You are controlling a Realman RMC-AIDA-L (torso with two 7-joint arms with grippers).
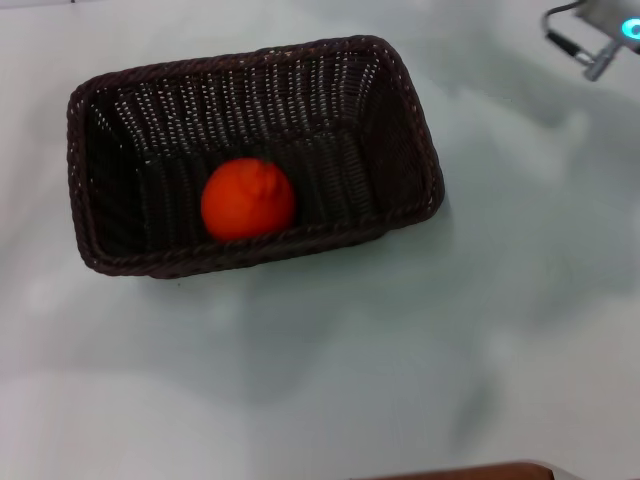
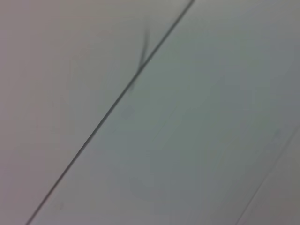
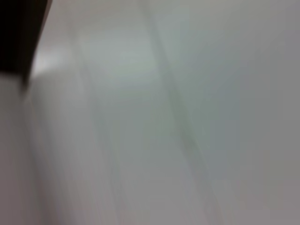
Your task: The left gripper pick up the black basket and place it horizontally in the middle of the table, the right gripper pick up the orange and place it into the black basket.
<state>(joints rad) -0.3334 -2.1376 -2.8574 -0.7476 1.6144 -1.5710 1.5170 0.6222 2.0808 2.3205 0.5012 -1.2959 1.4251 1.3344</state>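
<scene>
We see only a cropped bit of the right end effector (image 1: pixel 610 40), well apart from the basket (image 1: pixel 400 150) holding the orange (image 1: pixel 248 199) on the desk (image 1: pixel 420 350); its fingers we cannot tell.

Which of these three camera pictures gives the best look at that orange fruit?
The head view. There the orange lies in plain sight on the floor of the black basket, near its front wall, nothing covering it. The left wrist and right wrist views show only pale blurred surfaces, no orange at all.
</scene>
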